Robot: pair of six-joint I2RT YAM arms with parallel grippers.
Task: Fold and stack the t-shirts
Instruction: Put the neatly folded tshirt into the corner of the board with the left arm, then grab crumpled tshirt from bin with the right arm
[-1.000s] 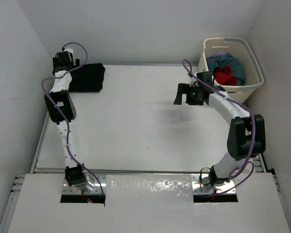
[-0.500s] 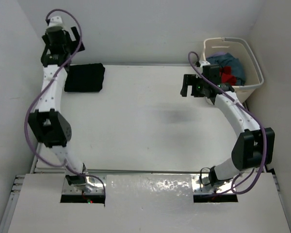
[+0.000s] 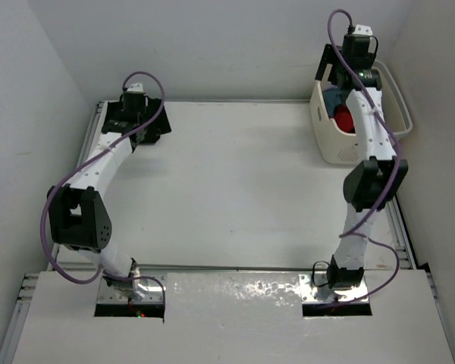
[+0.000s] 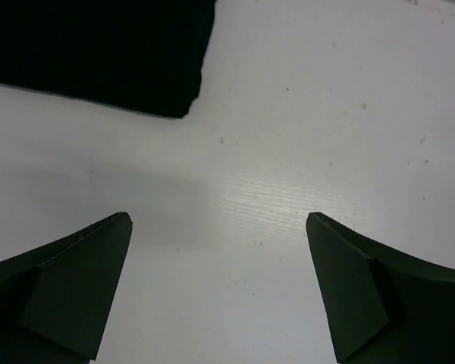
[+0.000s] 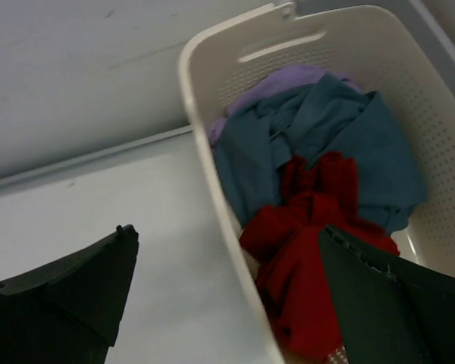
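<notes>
A folded black t-shirt (image 4: 91,53) lies at the table's far left corner. My left gripper (image 4: 218,220) hovers open just in front of it, above bare table; from above, the left gripper (image 3: 133,115) covers most of the shirt. The other t-shirts sit crumpled in the cream basket (image 5: 205,152): lavender purple (image 5: 280,83) at the back, teal-blue (image 5: 326,144) in the middle, bright red (image 5: 311,250) nearest. My right gripper (image 5: 227,231) is open and raised above the basket's left rim, one finger over the table, one over the red shirt. In the top view the right gripper (image 3: 347,61) stands high over the basket (image 3: 334,140).
The basket stands at the table's far right corner against the white walls. A white wall closes the table at the back and on both sides. The table's raised metal rail (image 3: 98,114) runs along the left edge.
My left arm has lifted and now hovers over the black shirt. My right arm has lifted and swung from the table's middle right to above the basket.
</notes>
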